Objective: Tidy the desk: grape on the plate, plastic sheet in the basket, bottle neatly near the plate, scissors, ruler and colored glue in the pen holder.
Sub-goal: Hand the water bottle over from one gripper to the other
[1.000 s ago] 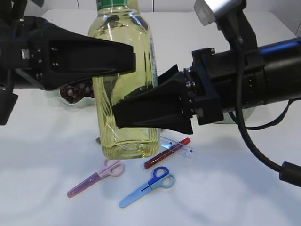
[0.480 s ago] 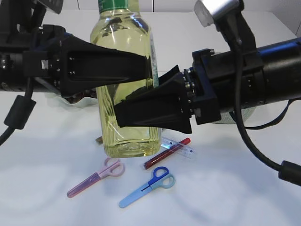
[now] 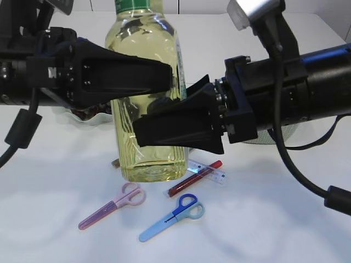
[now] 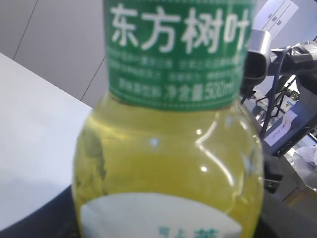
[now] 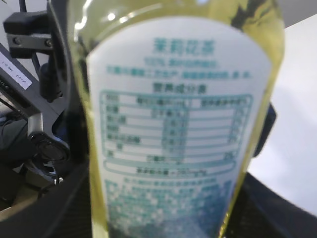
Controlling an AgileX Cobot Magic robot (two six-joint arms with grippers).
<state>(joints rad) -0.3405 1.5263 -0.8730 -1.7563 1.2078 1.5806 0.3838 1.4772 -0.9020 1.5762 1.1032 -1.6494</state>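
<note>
You're gripping the bottle [image 3: 147, 98] upright well above the bench [image 3: 263, 219] with both sets of jaws clamping its sides, so uneven release is risking tipping it onto the scissors [image 3: 171, 217].

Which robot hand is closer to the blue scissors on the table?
The right gripper. It hangs almost straight above the blue scissors, around the bottle's lower half. The left gripper sits higher, up at the bottle's upper half, farther away.
</note>
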